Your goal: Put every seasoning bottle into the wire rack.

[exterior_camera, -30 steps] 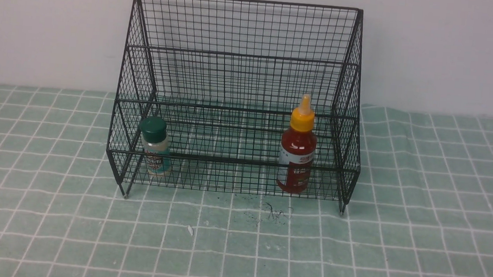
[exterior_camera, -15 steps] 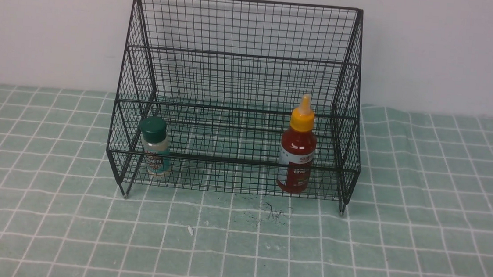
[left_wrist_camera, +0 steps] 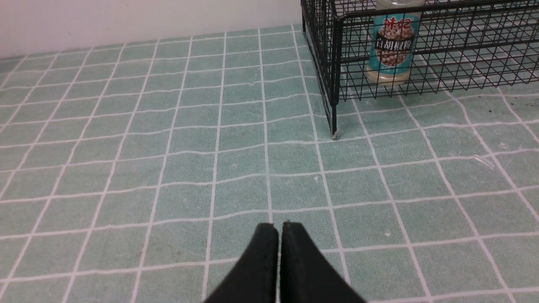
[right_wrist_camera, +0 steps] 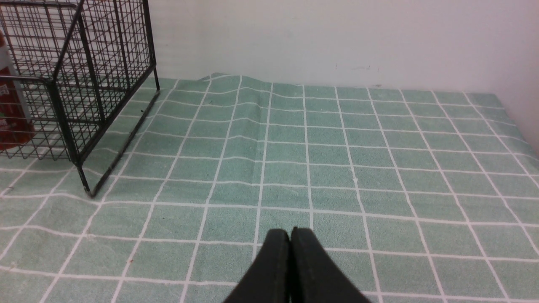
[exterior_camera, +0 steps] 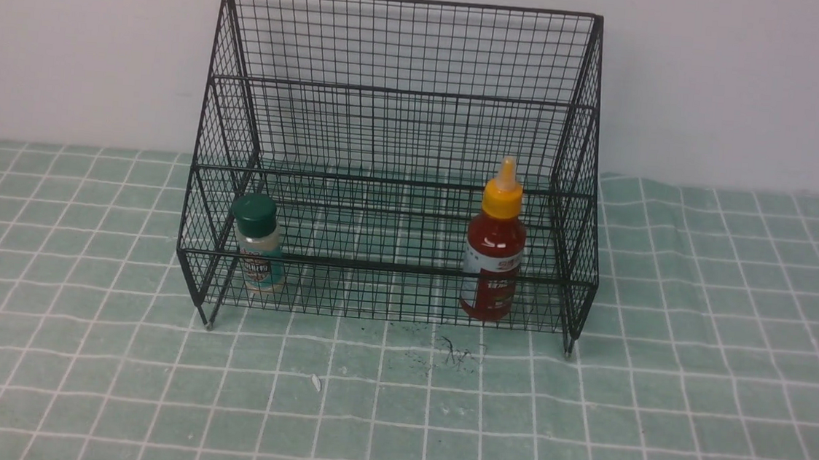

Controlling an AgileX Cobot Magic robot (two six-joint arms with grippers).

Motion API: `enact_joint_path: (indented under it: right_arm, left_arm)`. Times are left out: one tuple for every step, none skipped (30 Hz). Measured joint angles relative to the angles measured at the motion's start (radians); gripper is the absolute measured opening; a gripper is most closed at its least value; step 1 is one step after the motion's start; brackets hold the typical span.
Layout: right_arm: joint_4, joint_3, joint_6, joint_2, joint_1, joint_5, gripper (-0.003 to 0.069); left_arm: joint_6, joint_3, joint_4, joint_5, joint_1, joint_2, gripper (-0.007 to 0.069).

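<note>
Front view: the sauce bottle (exterior_camera: 493, 266) is red with a yellow cap

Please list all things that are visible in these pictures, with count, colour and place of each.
wire rack: 1, black, standing on the cloth in front of the wall
shaker jar: 1, clear with dark green cap and teal label, inside the rack near its left end
sauce bottle: 1, red with yellow nozzle cap and pale label, inside the rack toward its right end
cloth: 1, green with white grid lines, under the rack
wall: 1, whitish, behind the rack
left pincer: 1, black, shut with nothing held, over the cloth
right pincer: 1, black, shut with nothing held, over the cloth
</note>
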Motion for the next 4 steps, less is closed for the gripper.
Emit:
enact_joint_path:
  right_arm:
    - [0.0,0.0,0.0,0.0,0.0,0.0,-0.0015]
    - [0.0,0.0,0.0,0.0,0.0,0.0,-0.0015]
    - [0.0,0.0,0.0,0.0,0.0,0.0,-0.0015]
    - [0.0,0.0,-0.001,0.0,0.0,0.0,-0.0015]
  left_arm:
    - [0.0,0.0,0.0,0.0,0.0,0.0,-0.0006]
    - [0.0,0.0,0.0,0.0,0.0,0.0,-0.0006]
    - [0.0,0.0,0.0,0.0,0.0,0.0,-0.0006]
    - [0.0,0.0,0.0,0.0,0.0,0.0,-0.0006]
